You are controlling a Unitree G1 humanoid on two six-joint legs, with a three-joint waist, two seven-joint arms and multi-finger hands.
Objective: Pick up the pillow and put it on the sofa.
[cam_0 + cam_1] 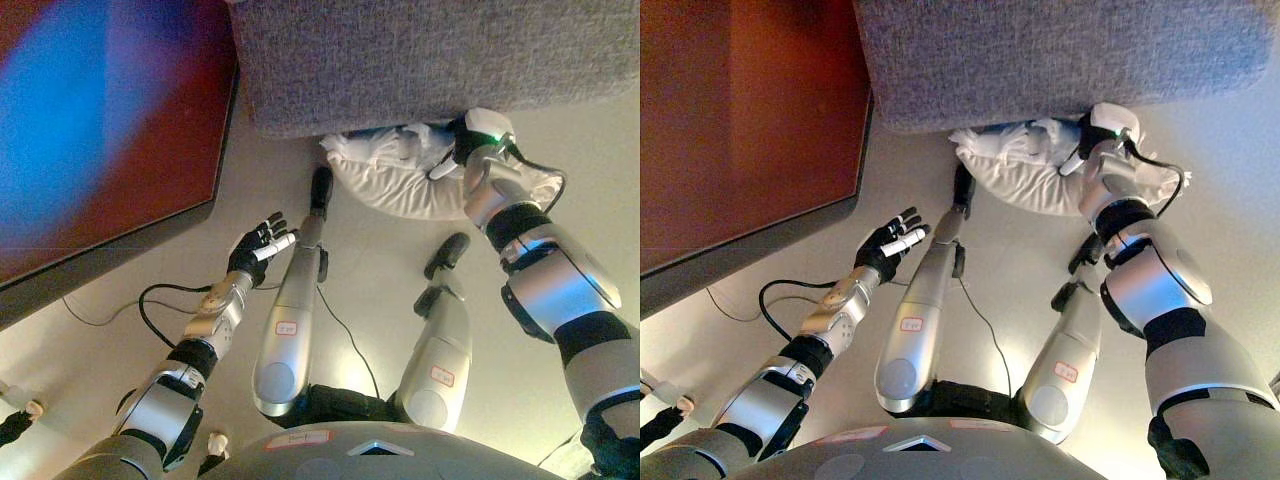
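White pillow [400,185] under my right hand [462,140], fingers hidden, grip unclear; grey sofa [430,60] just beyond; left hand [255,248] spread, apart.

One white pillow [400,180] lies on the floor at twelve o'clock before me, against one grey sofa [430,60]. One dark red table [110,120] stands at ten o'clock. My two hands: left [256,250], right [465,140].

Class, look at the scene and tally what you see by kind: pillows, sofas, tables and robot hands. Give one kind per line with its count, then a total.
Pillows: 1, the white pillow on the floor against the sofa.
Sofas: 1, the grey sofa.
Tables: 1, the dark red table.
Robot hands: 2, left hand and right hand.
Total: 5
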